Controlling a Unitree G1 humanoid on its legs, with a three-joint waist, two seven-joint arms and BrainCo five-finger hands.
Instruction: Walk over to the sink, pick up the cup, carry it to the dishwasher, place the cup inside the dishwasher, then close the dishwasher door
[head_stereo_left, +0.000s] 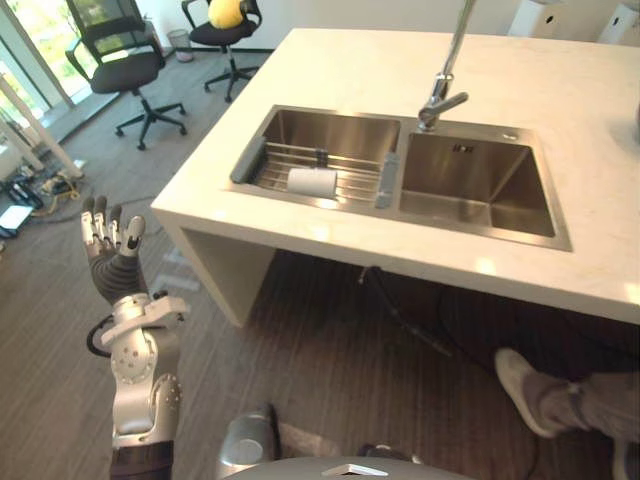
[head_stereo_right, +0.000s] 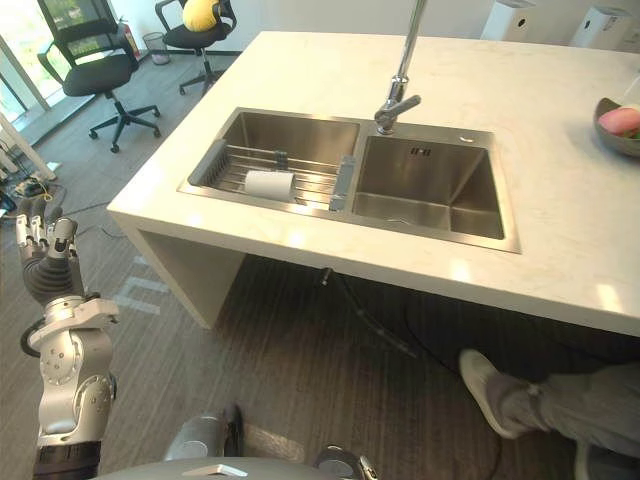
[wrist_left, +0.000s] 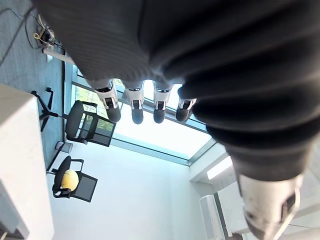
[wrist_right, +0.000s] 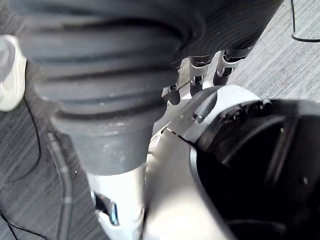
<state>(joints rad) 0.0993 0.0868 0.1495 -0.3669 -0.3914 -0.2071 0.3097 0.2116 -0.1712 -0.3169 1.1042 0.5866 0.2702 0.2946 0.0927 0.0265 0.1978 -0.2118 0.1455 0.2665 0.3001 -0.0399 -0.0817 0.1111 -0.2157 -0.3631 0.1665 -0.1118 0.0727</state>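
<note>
cup (head_stereo_left: 312, 182) lies on its side on the rack (head_stereo_left: 352, 186) in the sink's (head_stereo_left: 470, 205) left basin, untouched; left hand (head_stereo_left: 108, 245) is raised with straight, empty fingers, likely for balance; right hand (wrist_right: 197, 70) hangs relaxed, empty

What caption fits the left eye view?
Open left hand raised beside the counter; white cup lying on the sink rack.

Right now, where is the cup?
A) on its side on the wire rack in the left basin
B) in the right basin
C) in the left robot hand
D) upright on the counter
A: the cup lies on its side on the wire rack in the left basin, while the left robot hand is raised, open and empty.
</note>
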